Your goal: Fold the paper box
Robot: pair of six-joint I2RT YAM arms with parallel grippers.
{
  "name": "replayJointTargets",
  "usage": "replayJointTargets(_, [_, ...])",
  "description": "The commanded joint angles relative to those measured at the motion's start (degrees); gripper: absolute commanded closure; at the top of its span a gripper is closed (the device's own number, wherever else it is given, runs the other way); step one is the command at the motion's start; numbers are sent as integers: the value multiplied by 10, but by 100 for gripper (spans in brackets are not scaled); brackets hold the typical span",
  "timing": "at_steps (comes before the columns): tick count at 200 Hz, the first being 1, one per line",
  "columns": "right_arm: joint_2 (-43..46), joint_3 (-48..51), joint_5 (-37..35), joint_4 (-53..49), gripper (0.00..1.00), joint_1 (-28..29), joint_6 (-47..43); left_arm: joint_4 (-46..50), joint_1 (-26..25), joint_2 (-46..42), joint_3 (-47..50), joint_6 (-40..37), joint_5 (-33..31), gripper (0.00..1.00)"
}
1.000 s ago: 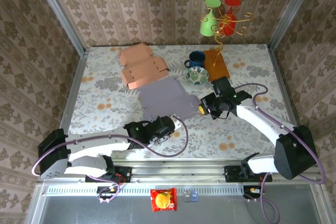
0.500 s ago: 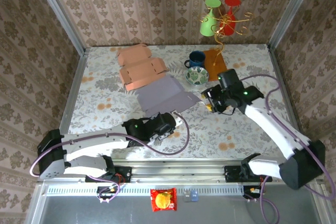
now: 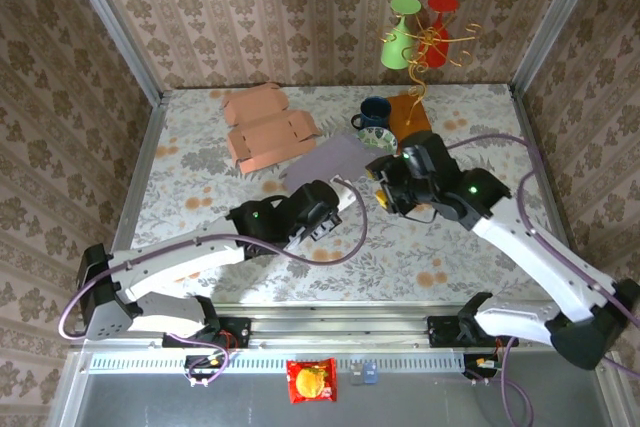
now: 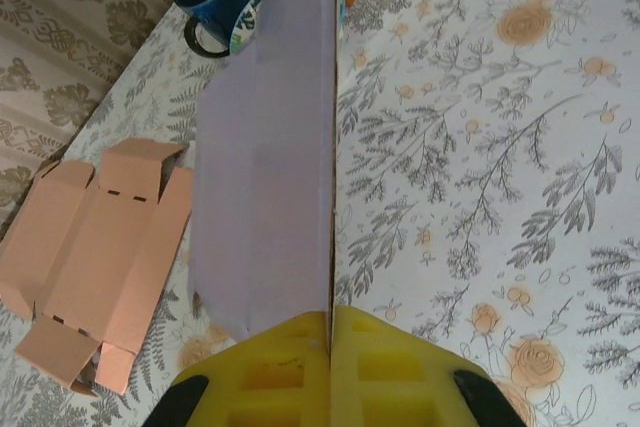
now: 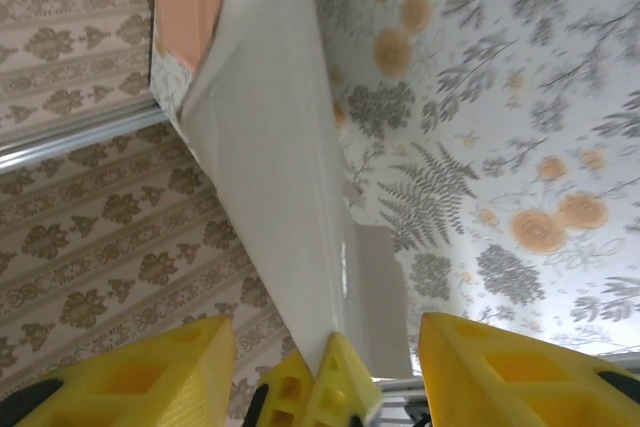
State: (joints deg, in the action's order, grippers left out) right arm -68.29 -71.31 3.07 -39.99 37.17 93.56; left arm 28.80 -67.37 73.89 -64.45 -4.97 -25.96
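Note:
The paper box is a flat lilac-grey sheet (image 3: 335, 159), lifted off the table and standing on edge. My left gripper (image 3: 338, 197) is shut on its near edge; in the left wrist view the yellow fingers (image 4: 290, 367) pinch the sheet (image 4: 265, 147), which runs away toward the mug. My right gripper (image 3: 383, 179) hangs just right of the sheet's near end, open. In the right wrist view its wide-apart fingers (image 5: 150, 367) flank the sheet (image 5: 280, 167) and the left gripper's tips (image 5: 320, 387) without touching them.
An orange flat box (image 3: 268, 127) lies at the back left of the table. A blue mug (image 3: 375, 110) and a brown board (image 3: 410, 112) sit at the back, behind the sheet. A gold stand with green and red cups (image 3: 420, 32) rises at the back right.
The left gripper closed on the sheet and raised it off the table onto its edge. The right gripper opened, let go of the sheet's right corner and moved up and left.

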Motion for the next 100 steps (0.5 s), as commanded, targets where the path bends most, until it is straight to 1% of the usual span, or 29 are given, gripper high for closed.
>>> replayJointTargets(1, [-34, -53, -35, 30, 47, 16, 18, 50, 7, 14, -41, 7, 10, 100])
replayJointTargets(13, [-49, -73, -38, 23, 49, 20, 11, 61, 8, 19, -57, 9, 8, 100])
replayJointTargets(25, [-60, -85, -39, 2, 52, 20, 8, 69, 10, 21, -67, 11, 8, 100])
replayJointTargets(39, [-58, -74, -44, 4, 56, 20, 11, 75, 10, 21, -77, 11, 9, 100])
replayJointTargets(74, [-56, -66, -48, 1, 62, 19, 11, 85, 10, 21, -89, 14, 4, 100])
replayJointTargets(88, [-59, -63, -47, 4, 66, 19, 5, 81, 10, 19, -86, 12, 0, 100])
replayJointTargets(100, [-60, -58, -46, 8, 71, 19, 4, 78, 10, 18, -87, 10, 1, 100])
